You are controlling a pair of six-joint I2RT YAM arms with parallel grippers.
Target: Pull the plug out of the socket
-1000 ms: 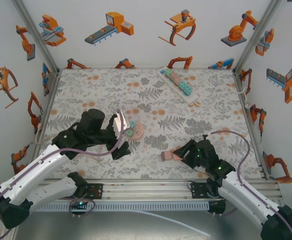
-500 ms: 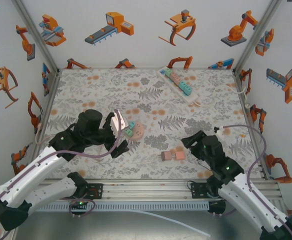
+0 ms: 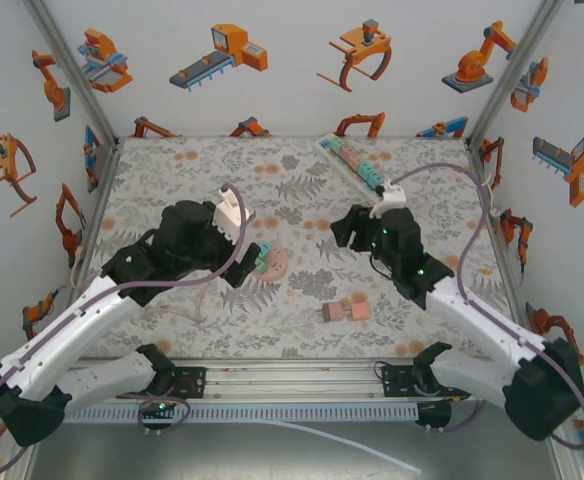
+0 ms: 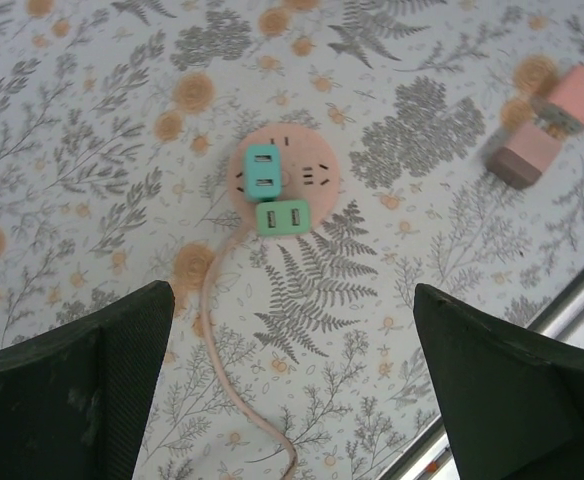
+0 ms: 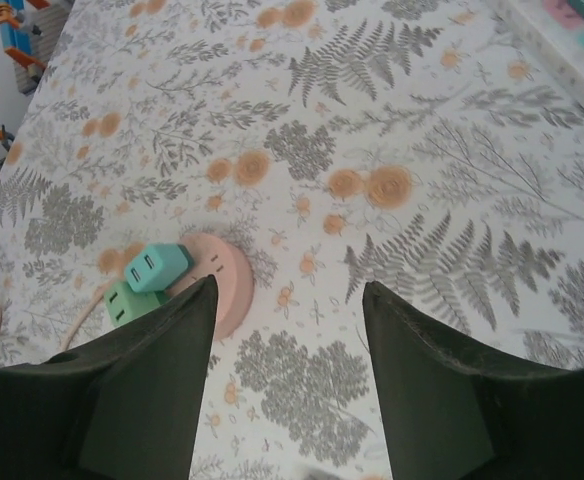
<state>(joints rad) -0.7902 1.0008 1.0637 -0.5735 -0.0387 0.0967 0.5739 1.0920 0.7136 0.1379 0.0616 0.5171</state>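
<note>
Top camera: you see a floral-patterned worktop [image 3: 172, 180] inside white walls. Near its middle lies a round, flat pink plastic socket [image 3: 275, 262], with a small mint-blue plastic plug [image 3: 263, 251] and a small green plastic plug [image 3: 258, 266] on its left side. Your left end effector [image 3: 244, 262] hangs just left of the socket, overlapping the plugs from this angle. Your right end effector [image 3: 344, 228] is to the right of the socket, apart from it and pointing towards it. Two small pink and mauve blocks [image 3: 345, 311] lie near the front edge. A long white power strip with coloured plugs [image 3: 357, 168] lies at the far side.

Left wrist camera: the left end effector [image 4: 292, 380] is spread wide and grips nothing. The socket [image 4: 312, 175] lies on the worktop between and beyond its black fingers [image 4: 82, 370]. The mint-blue plug [image 4: 262, 170] sits on the socket's face. The green plug [image 4: 282, 217] sits at the rim, touching it. A pale pink cord [image 4: 217, 340] runs from the socket to the bottom edge.

Right wrist camera: the right end effector [image 5: 287, 380] has its fingers parted and empty. The socket [image 5: 227, 285] and both plugs lie at lower left, partly behind one finger [image 5: 152, 390].
</note>
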